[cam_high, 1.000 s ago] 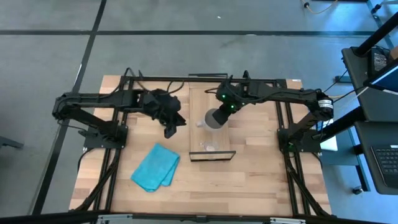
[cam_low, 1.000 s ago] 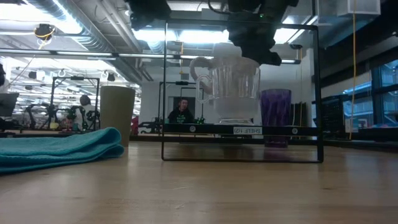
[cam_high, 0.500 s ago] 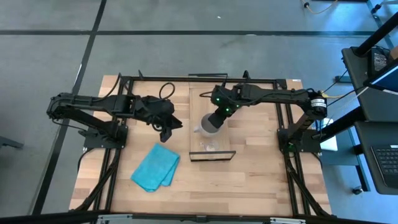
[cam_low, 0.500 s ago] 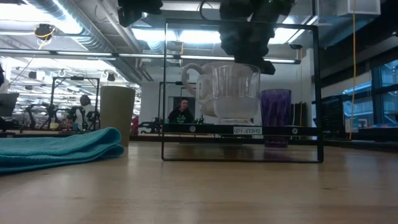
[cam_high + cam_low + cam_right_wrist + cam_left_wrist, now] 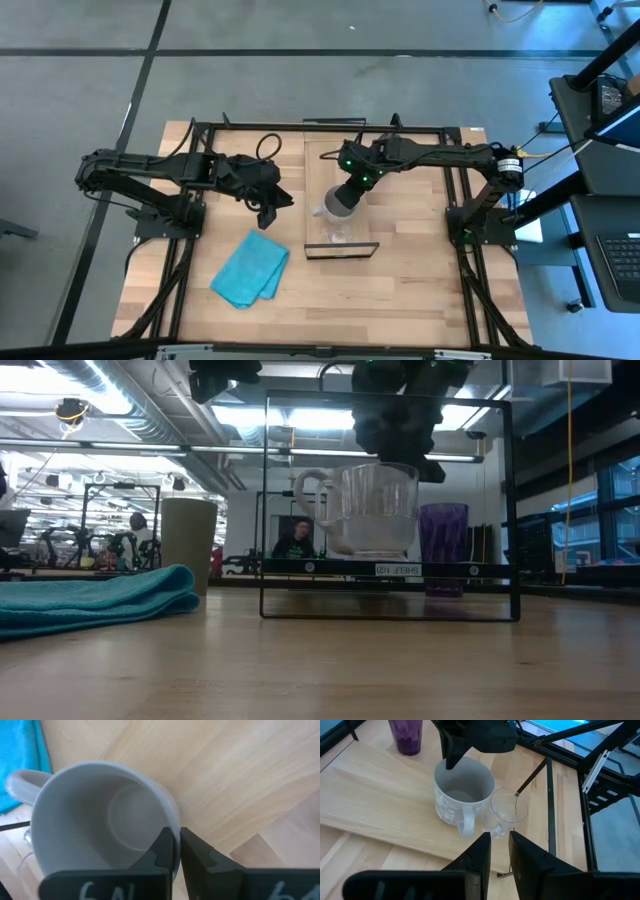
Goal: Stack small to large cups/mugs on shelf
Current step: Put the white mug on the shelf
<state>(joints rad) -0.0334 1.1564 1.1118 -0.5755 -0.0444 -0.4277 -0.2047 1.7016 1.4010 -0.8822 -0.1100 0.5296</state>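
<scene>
My right gripper (image 5: 345,192) is shut on the grey handled mug (image 5: 332,205), low over the light-wood shelf (image 5: 358,222). The tiny clear glass (image 5: 507,812) stands on the shelf right beside the mug, on its handle side. The tall purple tumbler (image 5: 407,735) stands on the table right of the shelf. The dark olive-brown cup (image 5: 188,545) stands on the table left of the shelf; my left arm hides it in the high view. My left gripper (image 5: 268,205) is part open and empty, left of the shelf. My right gripper holds the mug by its rim (image 5: 167,827), on the side opposite the handle (image 5: 15,785). One finger is inside the mug and one outside. The fingers come from above, pointing down. The mug hangs upright with its base at the shelf board; whether it touches, I cannot tell.
A folded turquoise cloth (image 5: 250,268) lies on the table near the front left of the shelf. The shelf's thin black frame (image 5: 390,570) rises around the board. Bare tabletop (image 5: 420,280) lies in front of the shelf.
My right gripper has carried the mug down toward the shelf board and a little toward the table's near edge, close to the clear glass, keeping it upright. My left gripper has drawn back a little toward the table's left edge.
</scene>
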